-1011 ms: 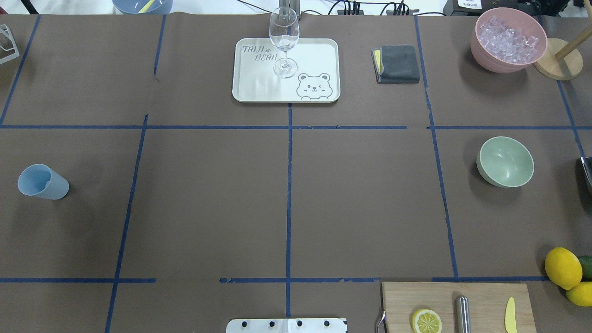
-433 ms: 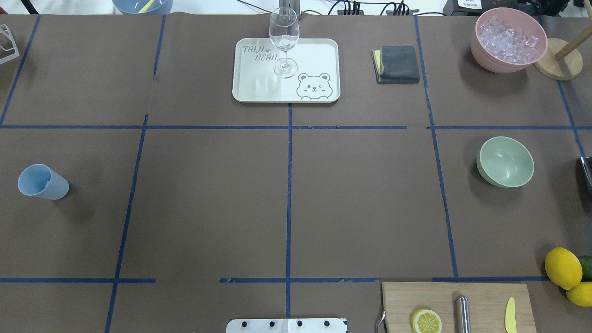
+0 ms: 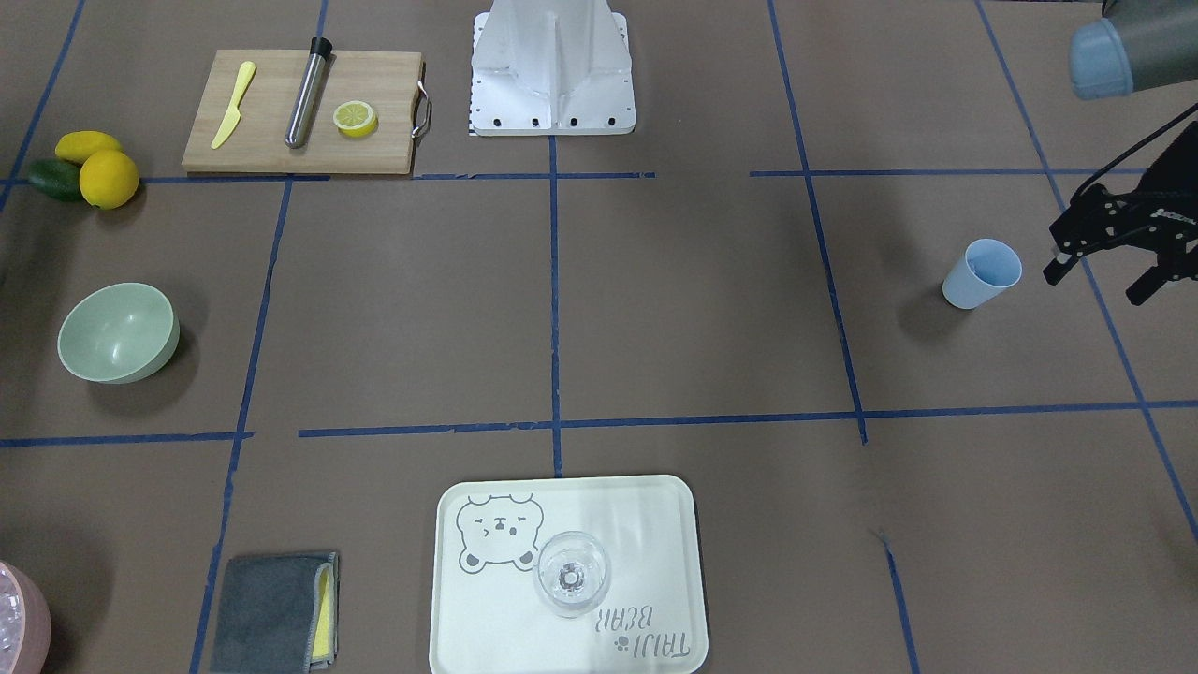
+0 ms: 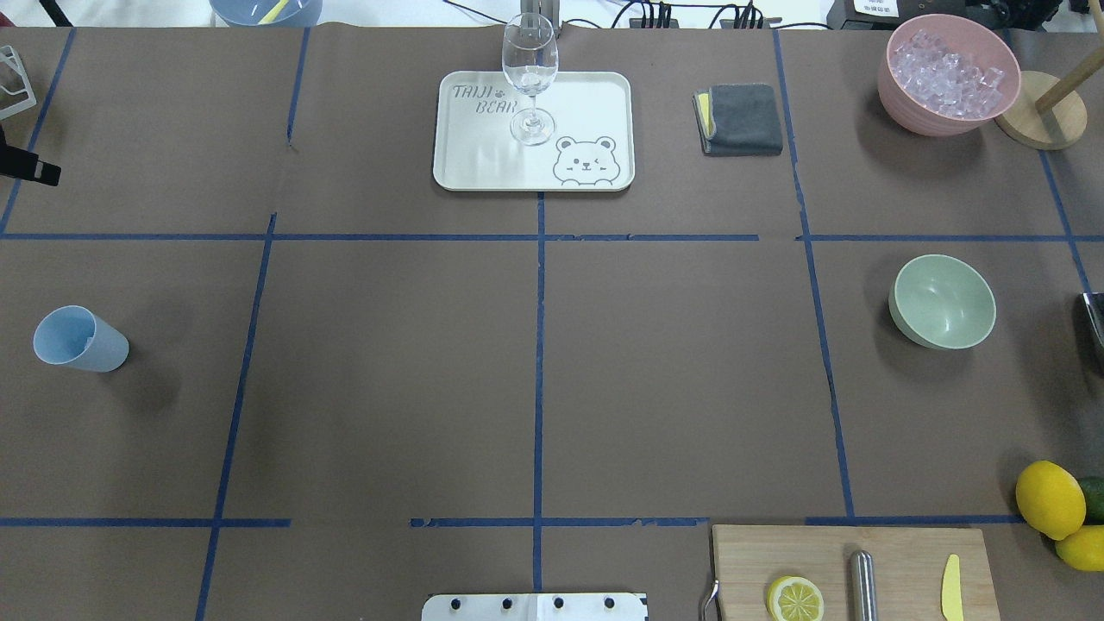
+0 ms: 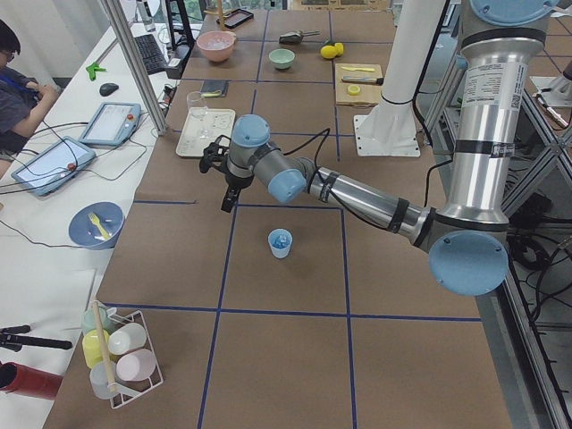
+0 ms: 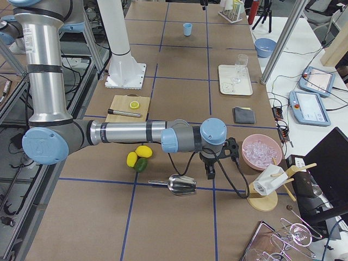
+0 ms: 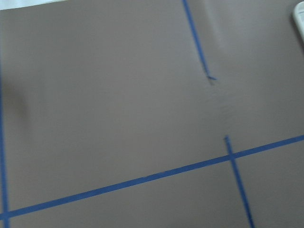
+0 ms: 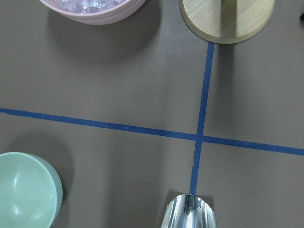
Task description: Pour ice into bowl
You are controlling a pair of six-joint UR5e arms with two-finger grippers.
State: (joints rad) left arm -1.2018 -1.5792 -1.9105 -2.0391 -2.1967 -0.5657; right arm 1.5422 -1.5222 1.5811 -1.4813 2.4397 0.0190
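Silver-grey tubular arms (image 5: 487,107) with pale blue joint caps (image 5: 467,263), black seam bands (image 5: 481,148), on a white base (image 3: 552,65)

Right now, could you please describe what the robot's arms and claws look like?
Both the left arm and the right arm are silver-grey metal tubes with rounded pale-blue joint caps. The left claw and the right claw are black, skeletal two-finger linkages, each fed by a loose black cable.
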